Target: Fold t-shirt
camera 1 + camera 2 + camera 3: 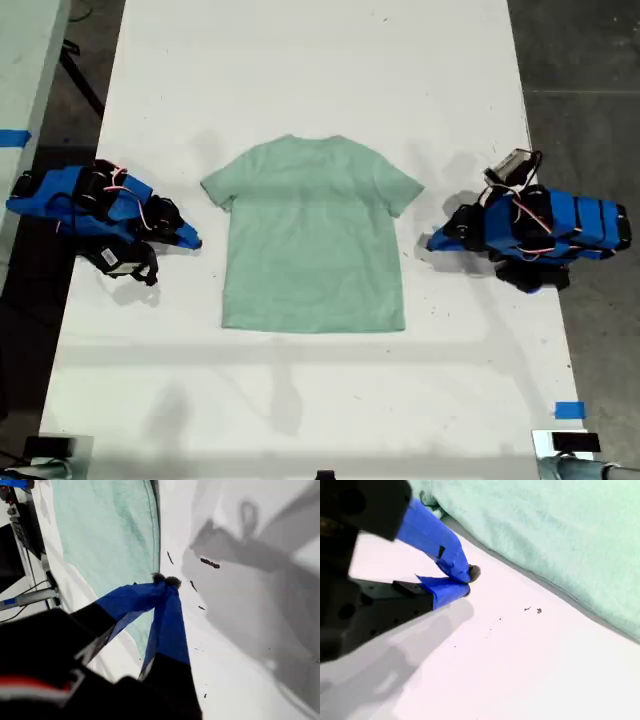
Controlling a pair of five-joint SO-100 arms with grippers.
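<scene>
First gripper (165, 580) and second gripper (469, 581) are both sitting pinched together on nothing, each just beside the one t-shirt (313, 240). It's lying flat mid-table (320, 60) between the two arms; wrist views are only catching its edge.

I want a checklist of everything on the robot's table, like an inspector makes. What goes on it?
Surface: white table, a few small dark specks.
Job's things: t-shirt spread flat, unfolded, between the two arms.
Clutter: nothing seen on the table.
Grippers: my first gripper shut, empty, by the shirt's edge; my second gripper shut, empty, just off the cloth.
Cables: red and white wires on both arms.
Surroundings: grey floor; blue tape near the exterior view's lower right.
</scene>
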